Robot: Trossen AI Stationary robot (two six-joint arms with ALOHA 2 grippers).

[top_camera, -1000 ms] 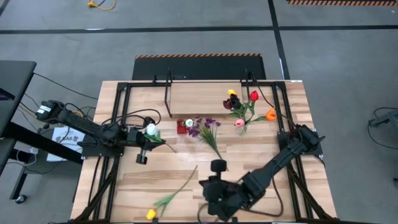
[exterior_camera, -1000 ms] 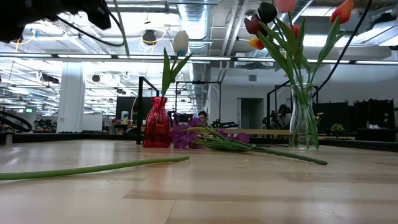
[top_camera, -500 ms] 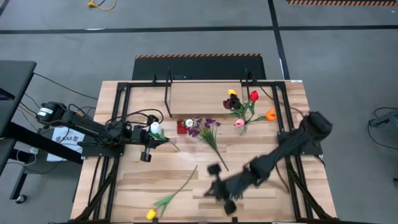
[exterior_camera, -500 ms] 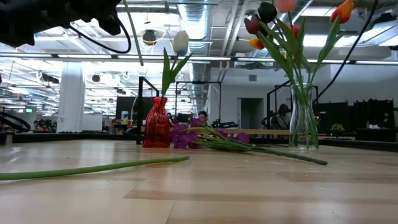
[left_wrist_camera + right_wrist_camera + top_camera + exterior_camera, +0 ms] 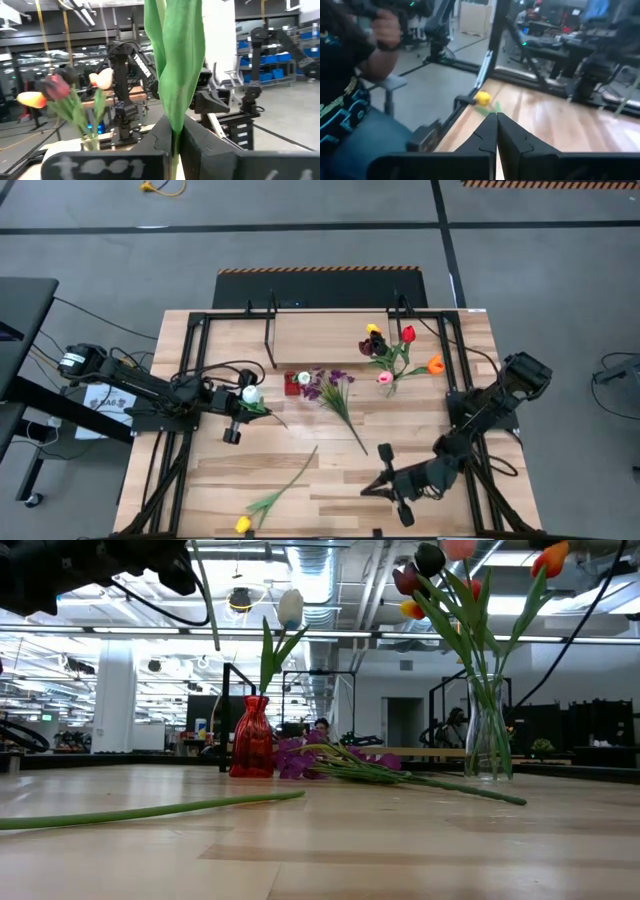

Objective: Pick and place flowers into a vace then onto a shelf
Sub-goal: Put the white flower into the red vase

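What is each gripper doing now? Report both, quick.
Left gripper: shut on the green stem of the white artificial tulip, held above the table.
Right gripper: shut, empty, over the table's near edge.

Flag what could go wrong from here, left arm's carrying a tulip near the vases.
1. The left gripper is shut on the white tulip by its stem, beside the red vase; the narrow neck already holds a flower, so insertion may tip it.
2. The purple sprig lies between both vases and could be swept.
3. The right gripper is shut and empty, far from the yellow tulip.
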